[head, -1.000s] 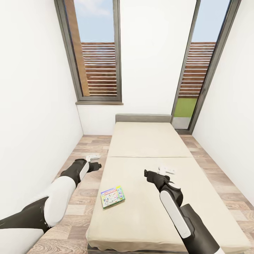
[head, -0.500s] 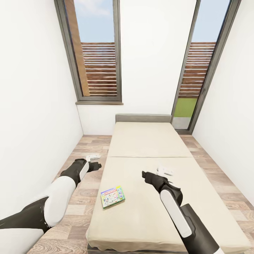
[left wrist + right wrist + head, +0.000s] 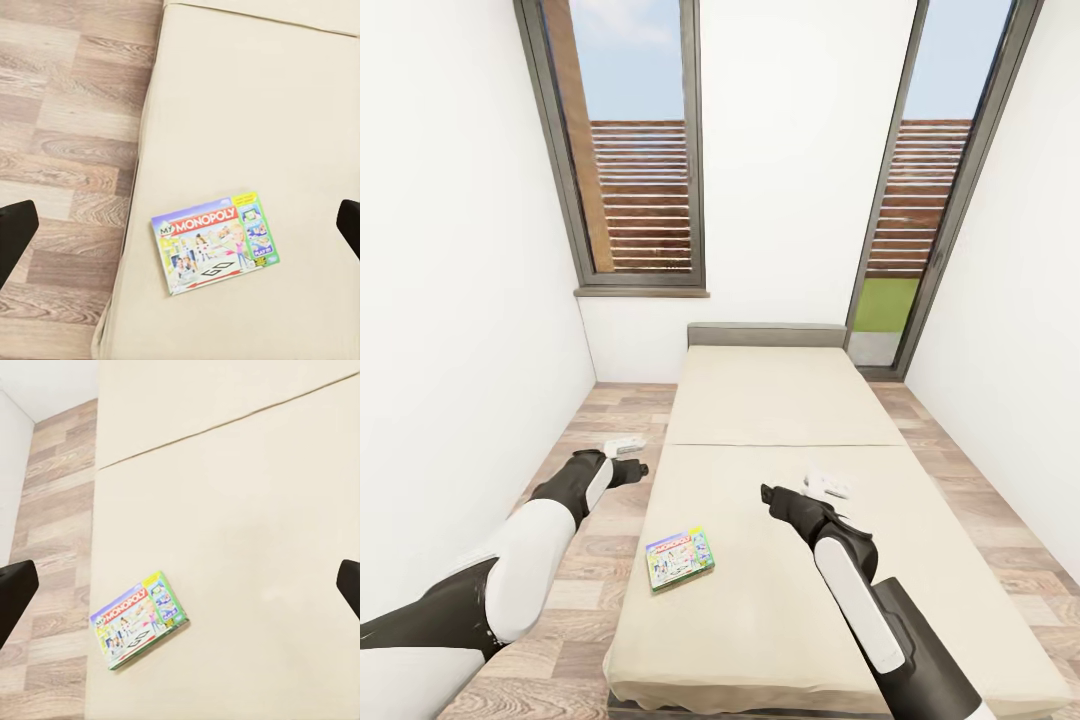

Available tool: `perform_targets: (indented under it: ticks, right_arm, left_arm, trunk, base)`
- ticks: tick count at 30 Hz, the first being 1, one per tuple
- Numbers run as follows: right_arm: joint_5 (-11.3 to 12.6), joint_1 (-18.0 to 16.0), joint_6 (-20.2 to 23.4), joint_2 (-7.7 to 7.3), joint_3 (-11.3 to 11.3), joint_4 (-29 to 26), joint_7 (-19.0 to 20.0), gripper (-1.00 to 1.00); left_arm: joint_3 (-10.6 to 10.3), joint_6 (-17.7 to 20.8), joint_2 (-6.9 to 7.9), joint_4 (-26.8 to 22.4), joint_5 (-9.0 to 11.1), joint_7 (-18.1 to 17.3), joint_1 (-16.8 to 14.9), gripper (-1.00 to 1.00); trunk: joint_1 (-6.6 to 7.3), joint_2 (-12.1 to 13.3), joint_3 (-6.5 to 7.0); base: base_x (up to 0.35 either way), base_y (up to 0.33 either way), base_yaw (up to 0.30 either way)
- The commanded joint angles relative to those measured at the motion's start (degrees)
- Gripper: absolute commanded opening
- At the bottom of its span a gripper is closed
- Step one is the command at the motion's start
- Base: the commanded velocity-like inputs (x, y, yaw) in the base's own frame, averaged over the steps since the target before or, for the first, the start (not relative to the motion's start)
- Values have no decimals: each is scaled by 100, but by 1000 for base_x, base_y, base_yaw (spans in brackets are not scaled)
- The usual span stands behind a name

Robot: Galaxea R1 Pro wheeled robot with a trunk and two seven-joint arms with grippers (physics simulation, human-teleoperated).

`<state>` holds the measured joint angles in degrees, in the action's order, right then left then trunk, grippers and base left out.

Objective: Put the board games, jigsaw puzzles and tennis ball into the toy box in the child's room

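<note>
Beige-mattressed low bed (image 3: 780,600), dark frame | green-edged flat Monopoly box (image 3: 679,558) near its front-left corner, long axis skewed to left edge | right gripper (image 3: 828,485) spread empty over mattress, nearer | left gripper (image 3: 624,446) spread empty over floor

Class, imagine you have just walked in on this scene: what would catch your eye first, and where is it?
The colourful Monopoly box lies flat on the beige bed, near its left edge at the foot end. Above the bed hover the left gripper, over the wood floor beside it, and the right gripper, over the mattress, both open.
</note>
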<state>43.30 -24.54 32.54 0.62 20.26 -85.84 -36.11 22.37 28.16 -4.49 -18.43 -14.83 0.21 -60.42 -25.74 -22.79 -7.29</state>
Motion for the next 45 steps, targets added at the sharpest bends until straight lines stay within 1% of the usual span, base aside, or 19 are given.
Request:
perform_targets:
  ticks: [1,4,9,10,11,12,13,15,17,20,25,27,35,41,45]
  right_arm:
    - [48,-7,9,-2,8,-9,-54,100]
    - [47,-7,12,-5,11,-24,-54,100]
    - [44,-4,35,-8,70,-261,-67,100]
    - [35,-4,42,-11,184,-320,-82,100]
    - [22,-5,48,-12,357,-361,-99,100]
    - [15,-3,50,-11,451,-375,-108,100]
    - [1,-5,54,-9,633,-396,-127,100]
    - [-11,-6,58,-2,827,-414,-170,100]
    - [-21,-6,85,10,952,-423,-239,100]
    - [-30,-24,246,50,1059,-430,-391,100]
    - [-38,-35,383,67,1082,-432,-506,100]
    - [-40,-39,408,41,1079,-433,-523,100]
    - [-40,-42,422,-12,1052,-433,-515,100]
    - [-41,-35,418,-20,973,-433,-492,100]
    - [-41,-31,406,9,964,-433,-480,100]
  left_arm:
    - [38,26,-10,-11,-33,5,-5,100]
    - [38,24,-14,-11,-30,7,-5,100]
    - [39,20,-34,-16,-31,6,-5,100]
    - [39,18,-60,-18,-33,6,-5,100]
    - [36,16,-91,-19,-37,3,-5,100]
    - [35,14,-106,-19,-39,2,-5,100]
    - [33,2,-131,-20,-41,-2,-5,100]
    - [28,-44,-155,-20,-44,-6,-5,100]
    - [25,-89,-174,-20,-45,-9,-5,100]
    - [23,-123,-200,-21,-46,-2,-5,100]
    - [22,-129,-242,-21,-50,13,-5,100]
    - [25,-121,-268,-21,-52,29,-5,100]
    - [29,-90,-278,-35,-55,37,-8,100]
    - [24,-90,-359,-274,-60,57,-13,100]
    - [19,-91,-339,-314,-55,30,-14,100]
  trunk:
    - [-4,-13,-13]
    - [-4,-13,-13]
    - [-4,-13,-13]
    - [-4,-13,-13]
    - [-4,-13,-13]
    - [-4,-13,-13]
    - [-4,-13,-13]
    - [-4,-13,-13]
    - [-4,-13,-13]
    - [-4,-13,-13]
    - [-4,-13,-13]
    - [-4,-13,-13]
    - [-4,-13,-13]
    - [-4,-13,-13]
    - [-4,-13,-13]
  base:
    - [0,0,0]
    - [0,0,0]
    - [0,0,0]
    - [0,0,0]
    - [0,0,0]
    - [0,0,0]
    - [0,0,0]
    - [0,0,0]
    - [0,0,0]
    - [0,0,0]
    - [0,0,0]
    - [0,0,0]
    - [0,0,0]
    - [0,0,0]
    - [0,0,0]
